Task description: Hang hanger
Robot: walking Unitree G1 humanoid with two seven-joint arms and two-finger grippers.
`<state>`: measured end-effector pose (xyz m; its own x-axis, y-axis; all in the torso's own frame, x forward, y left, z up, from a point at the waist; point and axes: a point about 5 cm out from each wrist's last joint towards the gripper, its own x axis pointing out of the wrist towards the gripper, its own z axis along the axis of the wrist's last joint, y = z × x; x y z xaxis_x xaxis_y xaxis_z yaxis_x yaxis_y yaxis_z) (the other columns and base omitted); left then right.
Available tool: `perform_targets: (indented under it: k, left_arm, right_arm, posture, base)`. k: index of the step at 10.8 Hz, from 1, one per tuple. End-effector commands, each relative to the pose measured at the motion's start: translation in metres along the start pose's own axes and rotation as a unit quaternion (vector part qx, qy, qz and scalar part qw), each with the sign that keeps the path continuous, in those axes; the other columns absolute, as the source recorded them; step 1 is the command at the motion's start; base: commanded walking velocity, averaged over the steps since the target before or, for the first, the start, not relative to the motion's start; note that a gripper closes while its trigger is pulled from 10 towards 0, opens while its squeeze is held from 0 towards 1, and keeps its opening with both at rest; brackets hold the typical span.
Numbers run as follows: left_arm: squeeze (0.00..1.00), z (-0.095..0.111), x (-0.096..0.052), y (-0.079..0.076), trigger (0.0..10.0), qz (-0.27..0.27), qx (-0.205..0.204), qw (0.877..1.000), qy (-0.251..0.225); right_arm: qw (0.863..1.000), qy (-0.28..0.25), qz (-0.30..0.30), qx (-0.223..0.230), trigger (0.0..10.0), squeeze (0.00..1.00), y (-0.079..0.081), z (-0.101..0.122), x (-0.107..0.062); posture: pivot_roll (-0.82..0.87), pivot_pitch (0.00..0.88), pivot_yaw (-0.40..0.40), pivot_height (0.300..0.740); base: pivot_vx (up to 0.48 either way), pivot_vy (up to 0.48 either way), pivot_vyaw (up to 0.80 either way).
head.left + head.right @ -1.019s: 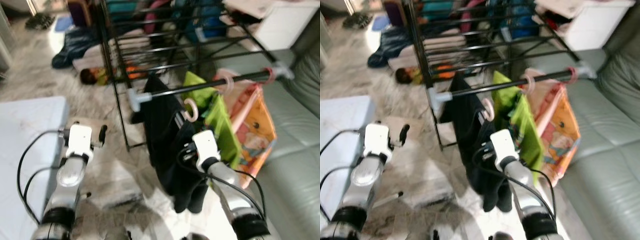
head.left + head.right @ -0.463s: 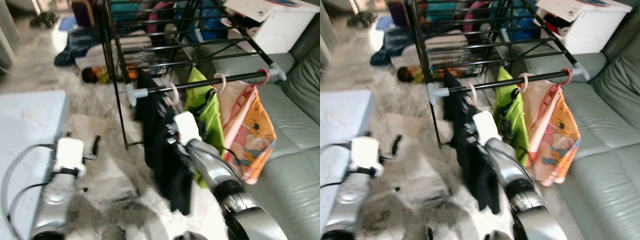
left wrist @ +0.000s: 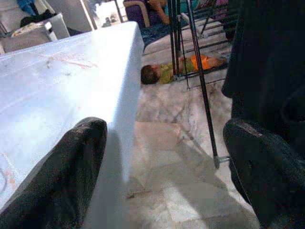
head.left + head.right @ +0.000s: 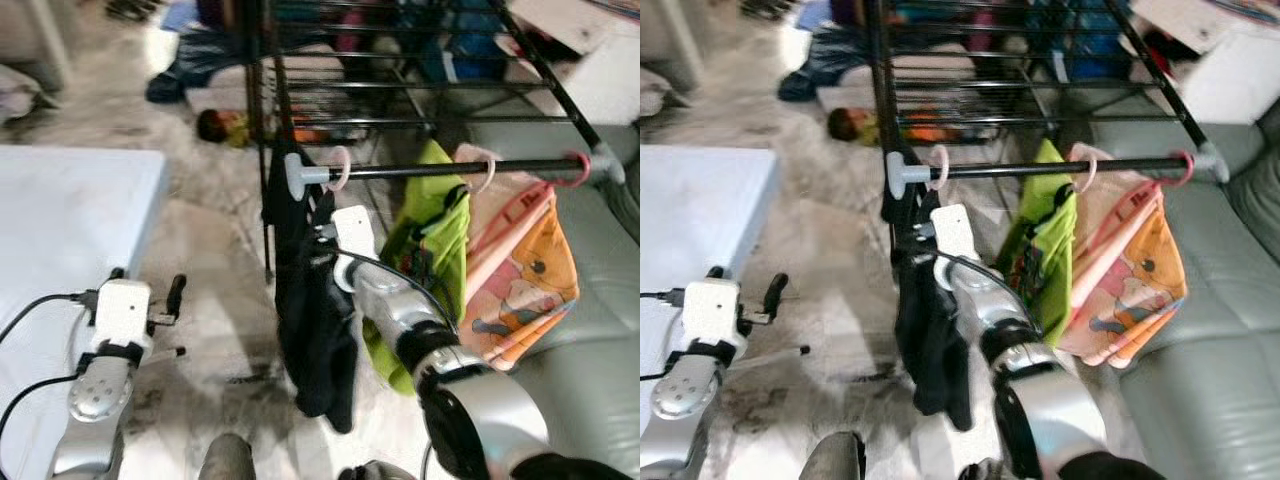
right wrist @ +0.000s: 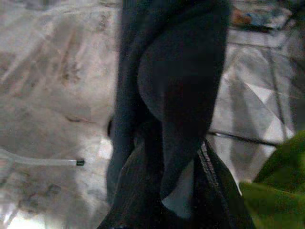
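Since half a second ago the right arm has reached further forward, so the right gripper [image 4: 322, 232] now sits against the black garment [image 4: 312, 330] just under the near end of the black rail [image 4: 450, 169], and the pink hanger hook [image 4: 340, 168] lies over that rail beside the grey end cap [image 4: 300, 176]; a second ago the hook was still below the rail. The head camera has also shifted, so the whole scene sits differently. The grey sofa [image 4: 590, 340] fills the right side, its cushion close behind the hanging clothes. The white desk [image 4: 60, 220] takes the left, its edge close to the left arm. The black drying rack [image 4: 940, 90] stands beyond, with a child lying on the marble floor [image 4: 220, 300] behind it. Between desk and rack the floor gives a strip of open room. Along the rail, going right, hang the black garment, a green garment [image 4: 435, 230] and an orange printed cloth [image 4: 520, 270], packed side by side with little gap. In the right wrist view the black fabric [image 5: 176, 95] lies bunched between the fingers, which hold it. The left gripper [image 4: 148, 300] hovers low beside the desk edge, fingers [image 3: 71, 167] spread wide, holding nothing.
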<state>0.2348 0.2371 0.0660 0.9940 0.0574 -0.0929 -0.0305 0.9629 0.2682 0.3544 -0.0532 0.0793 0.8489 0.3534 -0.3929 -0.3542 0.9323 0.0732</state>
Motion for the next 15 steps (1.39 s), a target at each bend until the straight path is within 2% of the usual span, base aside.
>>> perform_targets:
  k: [1, 3, 5, 8, 10, 12, 14, 15]
  left_arm:
    - [0.0, 0.004, -0.001, -0.001, 10.0, -0.001, 0.002, 1.0, 0.001]
    - [0.0, 0.005, -0.004, 0.001, 10.0, 0.002, 0.005, 1.0, 0.005]
    - [0.0, 0.005, -0.008, 0.0, 10.0, 0.001, 0.008, 1.0, 0.014]
    - [0.0, 0.006, -0.009, -0.004, 10.0, -0.001, 0.007, 1.0, 0.016]
    - [0.0, 0.005, -0.011, -0.005, 10.0, 0.001, 0.006, 1.0, 0.02]
    - [0.0, 0.004, -0.013, -0.007, 10.0, 0.0, 0.004, 1.0, 0.024]
    - [0.0, 0.004, -0.013, -0.009, 10.0, -0.001, 0.004, 1.0, 0.026]
    - [0.0, 0.003, -0.012, -0.009, 10.0, -0.002, 0.004, 1.0, 0.027]
  right_arm:
    - [0.999, -0.027, -0.018, 0.013, 10.0, 0.0, -0.007, 0.019, 0.002]
    - [0.999, -0.016, -0.028, 0.038, 10.0, 0.0, -0.011, 0.022, 0.003]
    - [0.999, 0.017, -0.014, 0.024, 10.0, 0.0, -0.004, 0.025, 0.006]
    - [0.997, 0.052, 0.025, -0.043, 10.0, 0.0, 0.009, 0.013, 0.007]
    - [0.994, 0.07, 0.031, -0.074, 10.0, 0.0, 0.009, 0.005, 0.006]
    - [0.995, 0.072, -0.001, -0.063, 10.0, 0.0, 0.0, 0.005, 0.005]
    - [0.996, 0.081, -0.005, -0.035, 10.0, 0.0, -0.002, 0.0, 0.004]
    - [0.996, 0.085, -0.001, -0.023, 10.0, 1.0, -0.002, -0.004, 0.003]
  posture:
    - [0.17, 0.075, -0.082, 0.74]
    - [0.18, 0.083, -0.083, 0.74]
    - [0.19, 0.084, -0.091, 0.74]
    - [0.2, 0.095, -0.102, 0.74]
    - [0.2, 0.099, -0.11, 0.74]
    - [0.2, 0.099, -0.116, 0.74]
    - [0.2, 0.099, -0.115, 0.74]
    - [0.2, 0.096, -0.115, 0.74]
  base:
    - [0.0, 0.0, 0.0]
    - [0.0, 0.0, 0.0]
    - [0.0, 0.0, 0.0]
    - [0.0, 0.0, 0.0]
    - [0.0, 0.0, 0.0]
    - [0.0, 0.0, 0.0]
    - [0.0, 0.0, 0.0]
    - [0.0, 0.0, 0.0]
